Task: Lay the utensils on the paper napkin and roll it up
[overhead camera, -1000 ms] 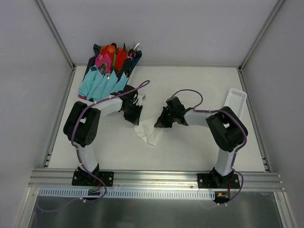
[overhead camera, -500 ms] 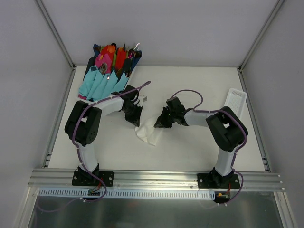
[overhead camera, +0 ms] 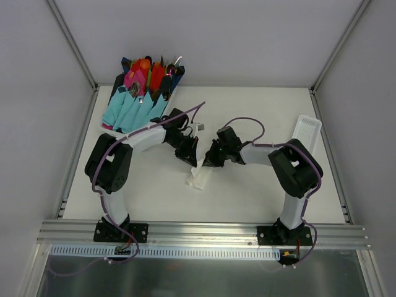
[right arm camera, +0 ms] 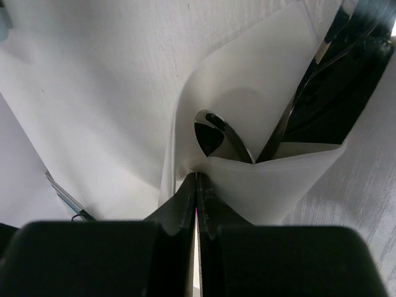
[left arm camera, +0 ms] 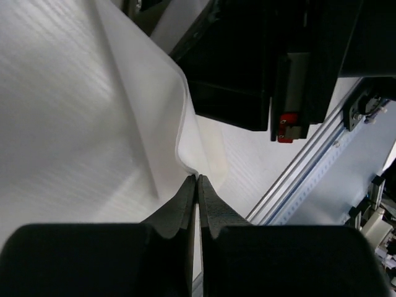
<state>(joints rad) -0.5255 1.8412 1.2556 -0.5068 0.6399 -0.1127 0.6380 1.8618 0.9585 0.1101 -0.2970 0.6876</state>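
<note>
The white paper napkin (overhead camera: 198,178) lies mid-table, folded over into a narrow shape between my two grippers. My left gripper (overhead camera: 187,156) is shut, pinching a curled edge of the napkin (left arm camera: 111,124) at its fingertips (left arm camera: 197,177). Facing it from the right, my right gripper (overhead camera: 210,159) is shut on another fold of the napkin (right arm camera: 247,93), right at the jaw tips (right arm camera: 195,175). Inside that fold, the right wrist view shows the utensils: a dark spoon bowl (right arm camera: 213,131) and a thin shiny handle (right arm camera: 283,127). From above the utensils are hidden.
A bundle of light-blue, pink and red napkin rolls (overhead camera: 139,93) leans at the back left corner. A white ribbed tray (overhead camera: 307,133) lies along the right edge. An aluminium rail (overhead camera: 204,234) runs across the front by the arm bases.
My left gripper closed on the napkin edge and moved right toward the right gripper, folding the napkin over. The napkin looks narrower from above. The right arm stayed put.
</note>
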